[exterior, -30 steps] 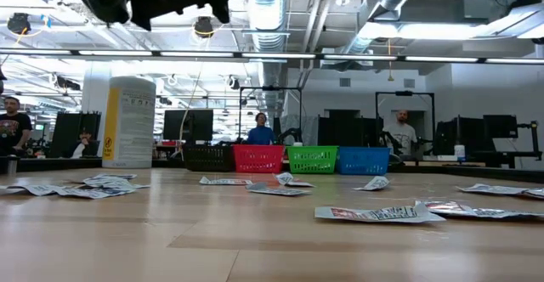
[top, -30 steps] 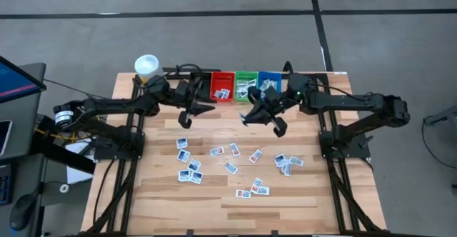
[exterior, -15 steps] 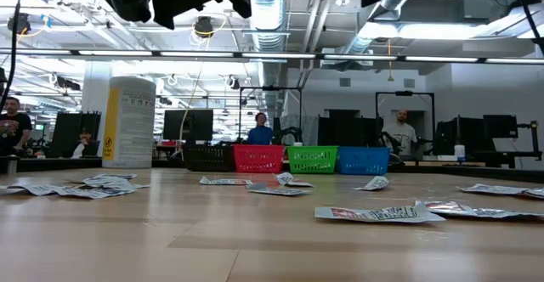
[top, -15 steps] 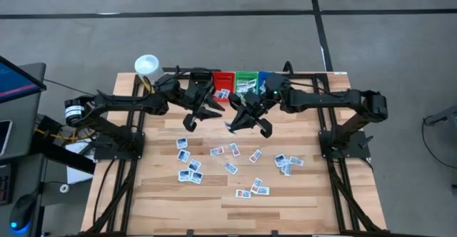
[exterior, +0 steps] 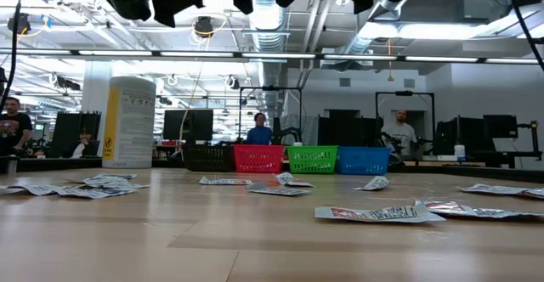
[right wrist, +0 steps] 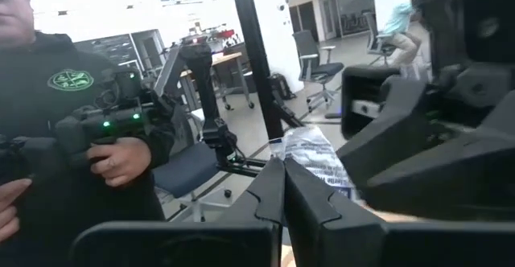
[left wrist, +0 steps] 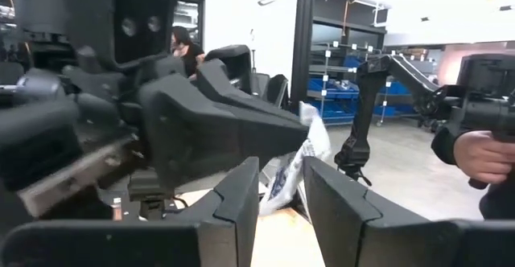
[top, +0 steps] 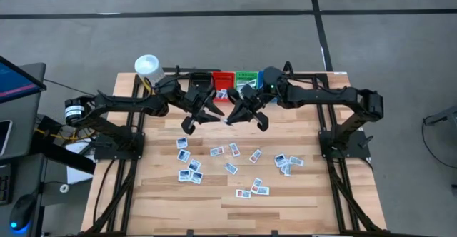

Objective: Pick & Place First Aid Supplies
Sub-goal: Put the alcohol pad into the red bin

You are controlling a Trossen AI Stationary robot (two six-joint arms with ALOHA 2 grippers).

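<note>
My right gripper (right wrist: 283, 164), fingers pinched on a crinkled white printed packet (right wrist: 315, 161), meets my left gripper (left wrist: 280, 182), fingers spread around it, above the table's twelve o'clock edge; handover, I judge; next, left closes.

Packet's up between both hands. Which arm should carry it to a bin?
Left, probably. The right hand is shut on the packet and hangs near the green bin. The left hand has its fingers apart around the packet and seems about to take it.
</note>
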